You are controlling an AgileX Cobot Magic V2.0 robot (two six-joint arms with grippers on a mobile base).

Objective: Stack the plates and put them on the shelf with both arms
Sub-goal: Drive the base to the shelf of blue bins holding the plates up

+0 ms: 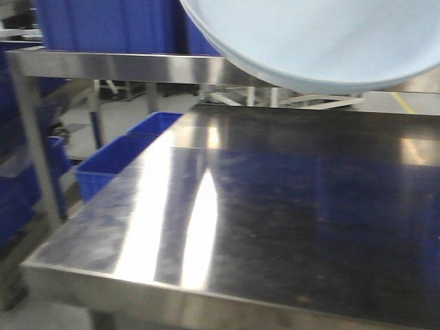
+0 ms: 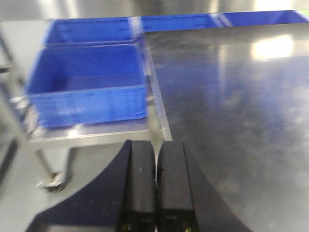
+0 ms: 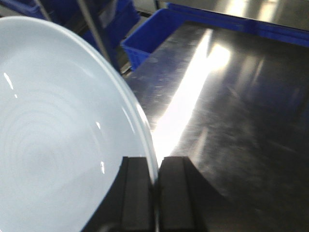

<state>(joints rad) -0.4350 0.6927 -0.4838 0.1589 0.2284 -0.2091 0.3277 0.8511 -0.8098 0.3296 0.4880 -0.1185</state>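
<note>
A large pale bluish-white plate [image 1: 323, 41] hangs in the air at the top of the front view, above the far part of the tabletop. In the right wrist view the same plate [image 3: 58, 130] fills the left side, tilted on edge. My right gripper [image 3: 157, 159] is shut on its rim. I cannot tell whether a second plate is stacked with it. The stainless shelf rail [image 1: 117, 65] runs across the upper left, just left of the plate. My left gripper [image 2: 157, 145] is shut and empty, over the table's left edge.
The dark glossy steel tabletop [image 1: 289, 206] spreads below. Blue plastic crates [image 1: 113, 165] stand beside its left edge on a lower rack, and they also show in the left wrist view [image 2: 87, 84]. More blue crates [image 1: 103, 24] sit behind the shelf rail.
</note>
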